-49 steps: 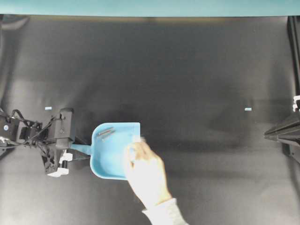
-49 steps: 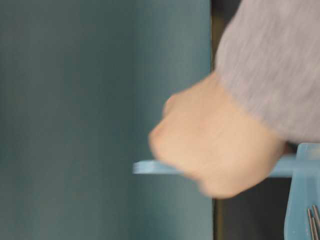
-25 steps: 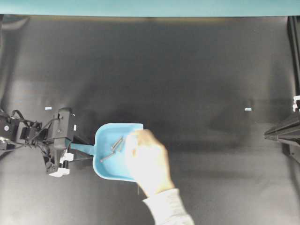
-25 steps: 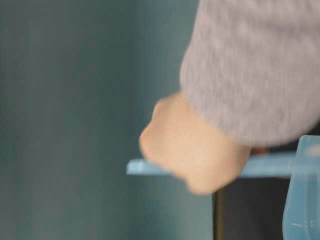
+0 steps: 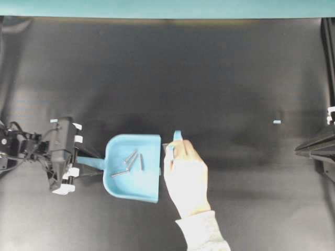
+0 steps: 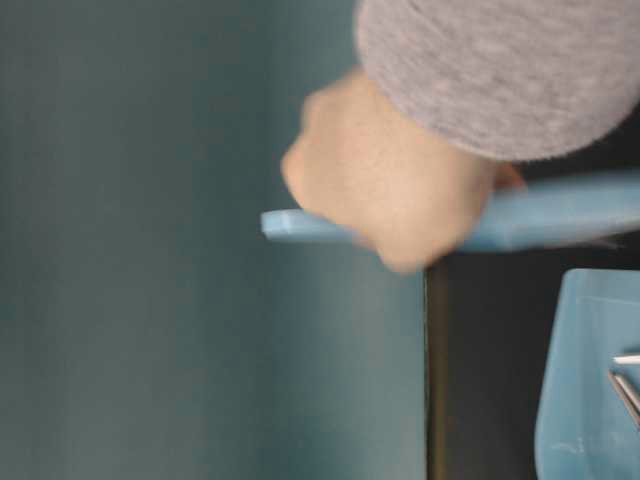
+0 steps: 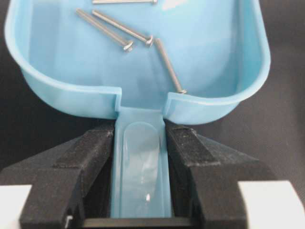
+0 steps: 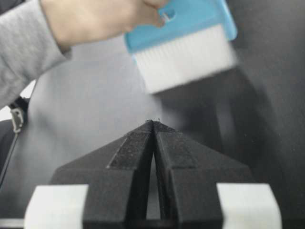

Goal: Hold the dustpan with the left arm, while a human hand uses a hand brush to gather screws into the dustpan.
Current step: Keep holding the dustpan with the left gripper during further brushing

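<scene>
The human hand [image 5: 186,175] had drawn the brush [image 8: 183,36] off the dustpan [image 5: 137,180], which lay on black cloth [image 5: 209,73]; the left gripper [image 7: 140,157] pinched the dustpan's handle, and the right gripper [image 8: 153,125] was pressed together.

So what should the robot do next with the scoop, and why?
Probably just hold steady. The left end effector is clamped on the dustpan handle, four screws lie inside it, and the hand has the brush lifted beyond the mouth. No screws show on the black table, so the sweeping looks done.
</scene>
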Robot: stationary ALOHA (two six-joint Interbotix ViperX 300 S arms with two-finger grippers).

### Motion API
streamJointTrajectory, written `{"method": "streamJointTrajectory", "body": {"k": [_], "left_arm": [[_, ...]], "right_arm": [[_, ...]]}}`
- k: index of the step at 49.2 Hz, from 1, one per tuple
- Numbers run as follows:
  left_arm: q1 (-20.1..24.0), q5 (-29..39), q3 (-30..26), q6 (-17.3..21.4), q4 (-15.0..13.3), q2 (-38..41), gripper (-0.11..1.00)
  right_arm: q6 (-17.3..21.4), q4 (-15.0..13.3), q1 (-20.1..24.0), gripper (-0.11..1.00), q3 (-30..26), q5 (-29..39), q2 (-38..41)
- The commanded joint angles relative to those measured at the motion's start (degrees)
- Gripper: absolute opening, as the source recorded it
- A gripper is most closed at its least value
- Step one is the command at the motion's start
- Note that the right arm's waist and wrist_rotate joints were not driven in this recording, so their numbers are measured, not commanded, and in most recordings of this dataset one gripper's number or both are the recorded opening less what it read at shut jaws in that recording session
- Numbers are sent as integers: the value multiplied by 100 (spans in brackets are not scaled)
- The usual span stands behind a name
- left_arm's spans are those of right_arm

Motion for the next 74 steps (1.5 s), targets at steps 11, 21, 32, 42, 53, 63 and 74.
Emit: {"method": "streamJointTrajectory", "body": {"k": [11,21,32,42,53,63,74], "left_arm": [[18,369,-149,9,9,360,30],[-18,1134,-237,0,9,483,30],[-26,870,-18,-18,9,-158,30],[-35,1380,290,-70,18,-1222,30],[-53,2549,193,0,18,-1503,30],[-53,2628,158,9,9,-1371,30],[-26,2610,149,0,18,-1327,30]], "right_arm": [[9,9,0,0,-26,-53,26],[0,9,0,0,-26,-53,26],[9,9,0,0,-26,-53,26],[0,9,0,0,-26,-53,26],[9,9,0,0,-26,-53,18],[0,9,0,0,-26,-53,9],[9,9,0,0,-26,-53,9]]}}
